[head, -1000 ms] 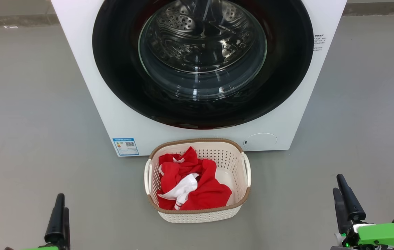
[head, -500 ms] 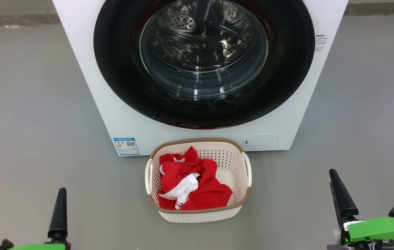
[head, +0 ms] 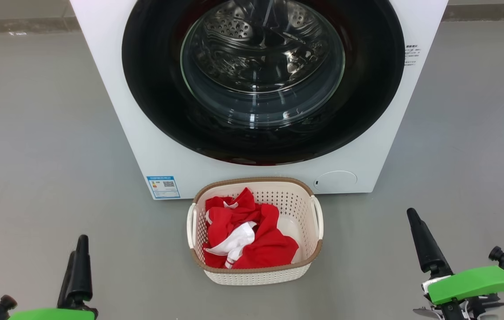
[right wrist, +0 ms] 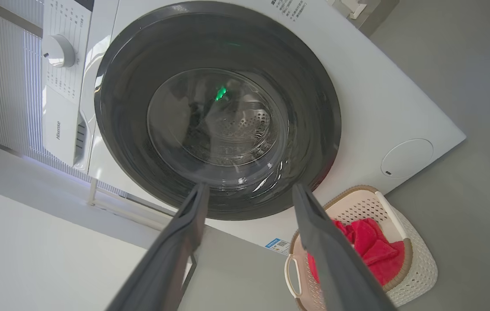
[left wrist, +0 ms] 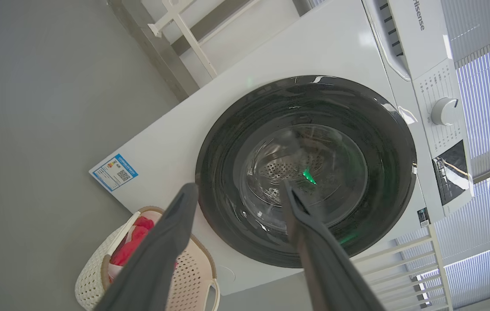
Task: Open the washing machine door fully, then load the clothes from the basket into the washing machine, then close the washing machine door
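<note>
Crumpled red, white-trimmed clothes [head: 247, 240] in cream basket [head: 256, 278]; left end effector [left wrist: 238, 186] and right end effector [right wrist: 250, 188] splayed, empty.

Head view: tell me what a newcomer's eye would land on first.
The washing machine door, a big glossy black ring around a bulging glass window, dominates the upper middle, shut on the front of the white washing machine. Just below it on the grey floor, the bright red clothes with white trim lie heaped in the cream basket, mostly toward its left side.
</note>
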{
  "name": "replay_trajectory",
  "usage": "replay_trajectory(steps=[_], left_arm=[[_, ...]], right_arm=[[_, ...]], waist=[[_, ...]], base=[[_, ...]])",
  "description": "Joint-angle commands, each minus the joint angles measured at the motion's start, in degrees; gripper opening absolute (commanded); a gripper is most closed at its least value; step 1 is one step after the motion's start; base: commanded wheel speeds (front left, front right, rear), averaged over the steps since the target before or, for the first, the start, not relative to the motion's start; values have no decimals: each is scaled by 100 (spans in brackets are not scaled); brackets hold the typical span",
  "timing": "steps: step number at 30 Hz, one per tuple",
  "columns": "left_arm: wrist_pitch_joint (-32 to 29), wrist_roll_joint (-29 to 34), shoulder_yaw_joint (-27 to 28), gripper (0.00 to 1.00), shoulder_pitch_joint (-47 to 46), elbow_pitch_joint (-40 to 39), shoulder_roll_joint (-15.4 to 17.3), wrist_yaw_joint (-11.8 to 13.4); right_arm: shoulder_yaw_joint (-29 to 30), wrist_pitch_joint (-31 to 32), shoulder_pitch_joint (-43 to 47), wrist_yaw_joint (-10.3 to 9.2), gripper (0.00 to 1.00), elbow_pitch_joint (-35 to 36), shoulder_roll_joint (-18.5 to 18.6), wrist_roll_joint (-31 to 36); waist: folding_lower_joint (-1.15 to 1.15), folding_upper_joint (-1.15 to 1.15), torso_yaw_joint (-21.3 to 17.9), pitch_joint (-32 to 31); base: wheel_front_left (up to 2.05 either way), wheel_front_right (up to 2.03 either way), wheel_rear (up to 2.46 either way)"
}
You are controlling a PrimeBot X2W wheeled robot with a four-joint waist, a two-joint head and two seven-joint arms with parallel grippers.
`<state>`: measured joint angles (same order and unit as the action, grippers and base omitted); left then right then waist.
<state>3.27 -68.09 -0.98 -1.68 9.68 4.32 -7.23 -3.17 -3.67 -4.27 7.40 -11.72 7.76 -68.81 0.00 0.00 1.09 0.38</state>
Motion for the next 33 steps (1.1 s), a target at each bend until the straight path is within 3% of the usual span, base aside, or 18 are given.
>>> replay_trajectory(steps=[1, 19, 33], left_arm=[[95, 266, 84, 100, -191, -182, 132, -13], [405, 2556, 97, 100, -145, -242, 126, -16], [644, 3478, 56, 100, -63, -133, 114, -19]], right_arm=[[-109, -80, -284, 4, 100, 181, 106, 277], [-337, -382, -409, 6, 100, 38, 245, 2131], [-393, -616, -470, 7, 100, -83, 243, 3364]], waist=[[0, 0, 6, -3], [0, 0, 23, -32], [0, 0, 46, -64]], base=[[0, 0, 0], [0, 0, 0], [0, 0, 0]])
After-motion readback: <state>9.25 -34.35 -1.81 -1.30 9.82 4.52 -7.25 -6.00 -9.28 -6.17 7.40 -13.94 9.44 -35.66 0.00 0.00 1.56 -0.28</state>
